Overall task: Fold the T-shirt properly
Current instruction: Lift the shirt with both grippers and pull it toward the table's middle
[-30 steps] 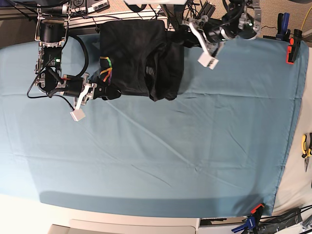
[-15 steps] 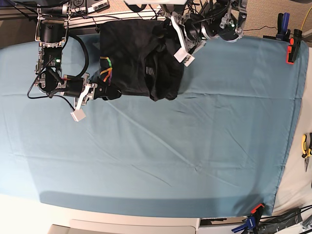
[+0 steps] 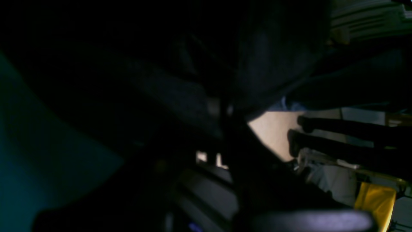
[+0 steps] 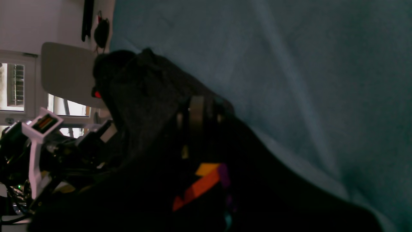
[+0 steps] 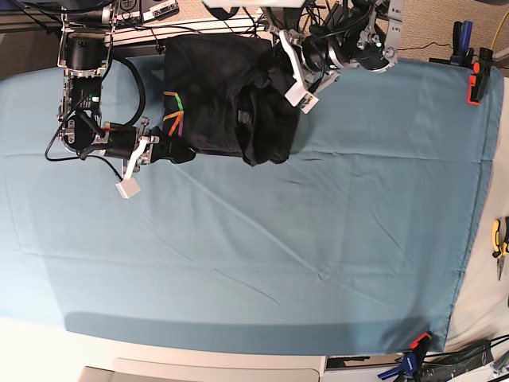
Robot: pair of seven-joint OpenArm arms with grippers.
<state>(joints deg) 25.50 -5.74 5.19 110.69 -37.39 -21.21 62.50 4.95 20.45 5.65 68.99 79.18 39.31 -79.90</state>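
The dark T-shirt (image 5: 215, 95) lies bunched at the far edge of the teal sheet, its rainbow collar trim (image 5: 173, 111) on the left side. In the base view my right gripper (image 5: 165, 150) sits at the shirt's lower left edge. Its wrist view has black fabric (image 4: 145, 96) gathered around the fingers (image 4: 197, 116), with the trim (image 4: 201, 185) just below, so it looks shut on the cloth. My left gripper (image 5: 274, 62) is at the shirt's upper right edge. Dark fabric (image 3: 257, 64) fills its wrist view and rises from the closed jaws.
The teal sheet (image 5: 278, 239) covers the table, wrinkled across the middle. An orange clamp (image 5: 475, 79) and a blue clamp (image 5: 463, 40) hold its far right corner, and more clamps (image 5: 413, 350) sit at the near right. Yellow pliers (image 5: 499, 243) lie off the right edge. Cables run behind the shirt.
The left arm swung in from the right onto the shirt's upper right edge and closed there. The right gripper closed at the lower left edge.
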